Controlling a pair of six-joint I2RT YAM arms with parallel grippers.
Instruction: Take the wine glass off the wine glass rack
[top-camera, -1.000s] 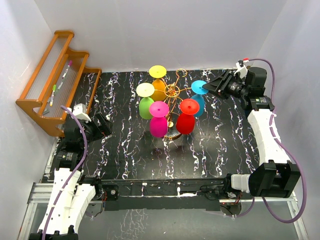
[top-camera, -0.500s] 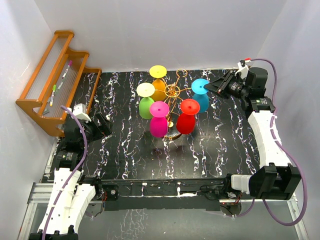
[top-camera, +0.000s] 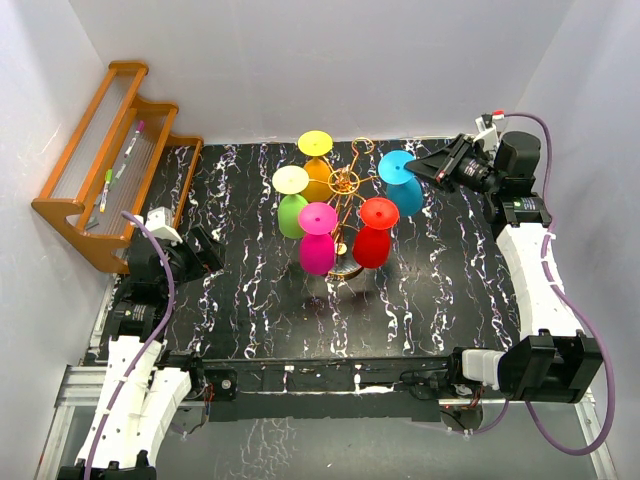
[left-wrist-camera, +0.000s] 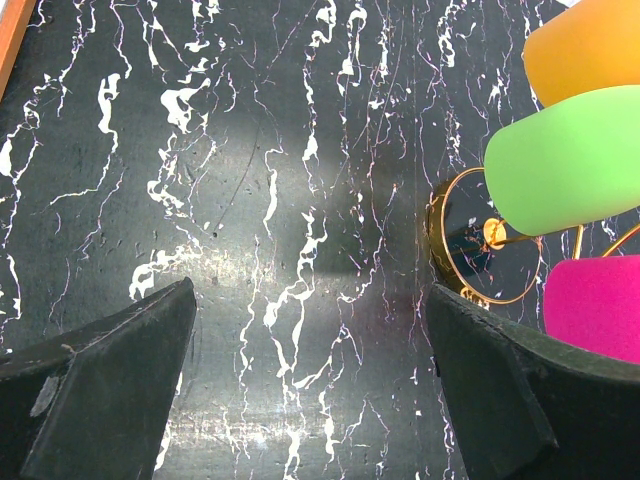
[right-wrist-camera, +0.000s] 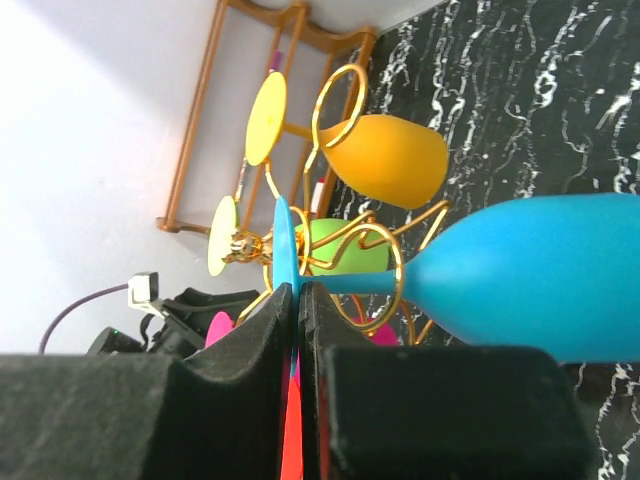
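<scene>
Pinching the round foot of the blue glass (top-camera: 398, 169), the right claw (top-camera: 432, 165) has its two fingers (right-wrist-camera: 250, 340) pressed together on the thin edge of that disc, with only the blue rim showing between them. The blue glass hangs bowl down on the right side of the rack (top-camera: 345, 183), and the right wrist view shows its stem passing through one of the gold wire loops. Its bowl is just right of the red glass (top-camera: 372, 243) and slightly farther back.

The rack stands at the far middle of the table (top-camera: 250, 300), its ring base resting on the black marbled top. Four other glasses hang from it, all bowl down: an orange one with a yellow foot (top-camera: 316, 143) at the far side, a green one with a cream foot (top-camera: 291, 180) on the left, a pink one (top-camera: 317, 250) at the near left and the red one at the near right. One loop at the far right of the rack holds nothing.

The left claw (top-camera: 205, 250) hovers well above the left part of the table, well apart from the rack, its fingers spread wide and gripping nothing. Between them the left wrist view shows bare marbled top, with the rack's ring base and the green, orange and pink bowls at the right edge.

A stepped wooden shelf (top-camera: 100, 150) leans at the far left corner, with a few small items lying on its steps.
</scene>
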